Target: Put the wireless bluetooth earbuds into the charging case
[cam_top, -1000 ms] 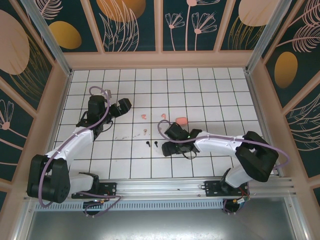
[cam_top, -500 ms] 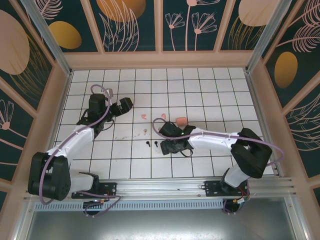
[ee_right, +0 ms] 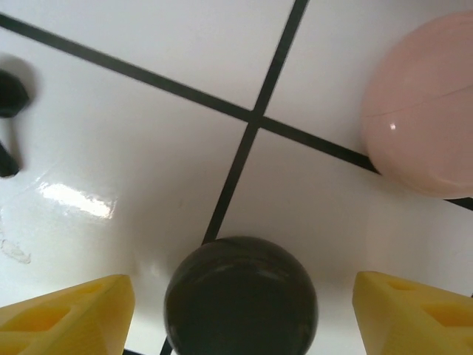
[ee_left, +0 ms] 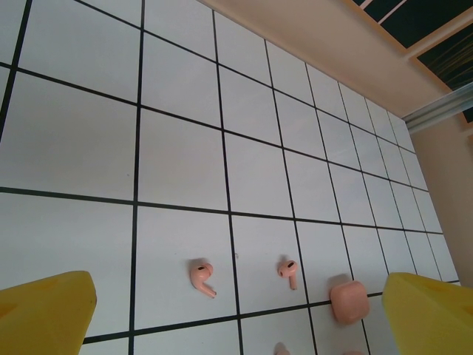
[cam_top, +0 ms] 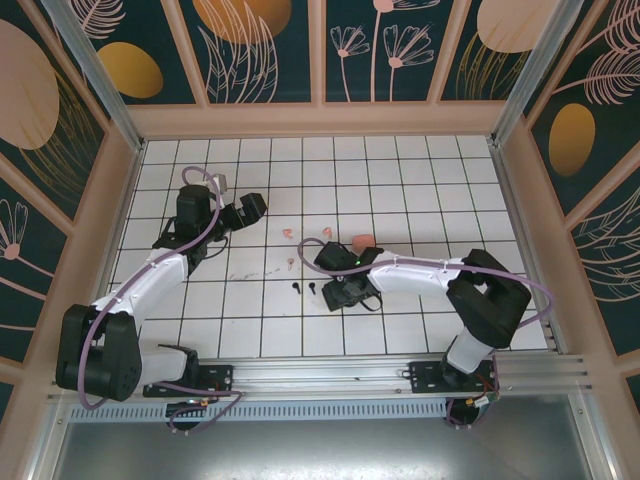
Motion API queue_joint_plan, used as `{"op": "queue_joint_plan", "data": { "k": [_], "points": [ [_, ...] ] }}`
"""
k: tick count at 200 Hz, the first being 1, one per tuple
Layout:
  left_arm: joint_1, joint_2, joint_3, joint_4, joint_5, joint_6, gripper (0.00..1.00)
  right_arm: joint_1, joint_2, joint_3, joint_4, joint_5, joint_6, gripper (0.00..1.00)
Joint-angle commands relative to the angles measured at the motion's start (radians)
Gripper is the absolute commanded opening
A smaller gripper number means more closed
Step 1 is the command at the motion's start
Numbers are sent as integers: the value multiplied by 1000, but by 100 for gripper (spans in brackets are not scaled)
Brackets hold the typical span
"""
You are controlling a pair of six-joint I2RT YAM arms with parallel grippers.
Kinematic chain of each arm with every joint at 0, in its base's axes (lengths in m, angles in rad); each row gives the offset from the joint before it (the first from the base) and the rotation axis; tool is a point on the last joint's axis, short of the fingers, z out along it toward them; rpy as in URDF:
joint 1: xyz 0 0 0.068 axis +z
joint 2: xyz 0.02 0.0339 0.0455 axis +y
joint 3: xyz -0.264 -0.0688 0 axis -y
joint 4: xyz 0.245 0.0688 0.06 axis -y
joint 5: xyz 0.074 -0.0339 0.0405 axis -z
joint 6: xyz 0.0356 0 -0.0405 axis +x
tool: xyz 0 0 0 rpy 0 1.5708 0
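White tiles ruled in black are covering the counter (cam_top: 420, 170), with peach rails and dark teal flower panels (cam_top: 265, 50) standing all round it.

Over on the left, the left arm (cam_top: 150, 280) is standing bent over the far-left tiles. The left jaws are hanging released and wide apart, gripping nothing. In the wrist view their yellow fingers (ee_left: 44, 314) are sitting in the two bottom corners with bare tile between them.

Ahead of them the coral-pink earbuds (ee_left: 201, 276) are lying on neighbouring tiles, apart from each other. The coral case (ee_left: 349, 301) is resting closed just to the right of the second bud.

Now the right arm (cam_top: 420, 272): it is lying stretched leftward, low across the middle of the counter. The right jaws are released as well, with their yellow fingertips (ee_right: 66, 314) standing clear on either side of a round black case (ee_right: 240, 296). That case is sitting on a grid line between them, with a gap showing at each side. A pale pink case (ee_right: 417, 111), closed, is resting further ahead and to the right.

From above, the black earbuds (cam_top: 296, 287) are lying side by side just left of the right jaws. A pale pinkish earbud (cam_top: 291, 264) is lying between them and the coral pair. All of these buds are lying loose on the tiles.
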Motion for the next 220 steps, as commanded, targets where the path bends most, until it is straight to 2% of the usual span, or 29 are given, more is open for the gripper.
{"op": "queue_joint_plan", "data": {
  "k": [1, 112, 157, 192, 220],
  "points": [
    [-6, 10, 28, 4, 17, 27, 99, -17, 10, -3, -8, -21, -14, 76],
    [-6, 3, 36, -8, 9, 30, 99, -16, 24, -25, 20, -75, -19, 67],
    [-6, -5, 37, -16, -18, -26, 99, -12, 38, -22, 17, -72, -14, 61],
    [-6, -6, 33, -33, -42, -106, 99, -8, 43, -16, 11, -70, -5, 53],
    [-6, -14, 19, -16, -8, -133, 97, -1, 22, -4, 2, -80, 16, 45]
  ]
}}
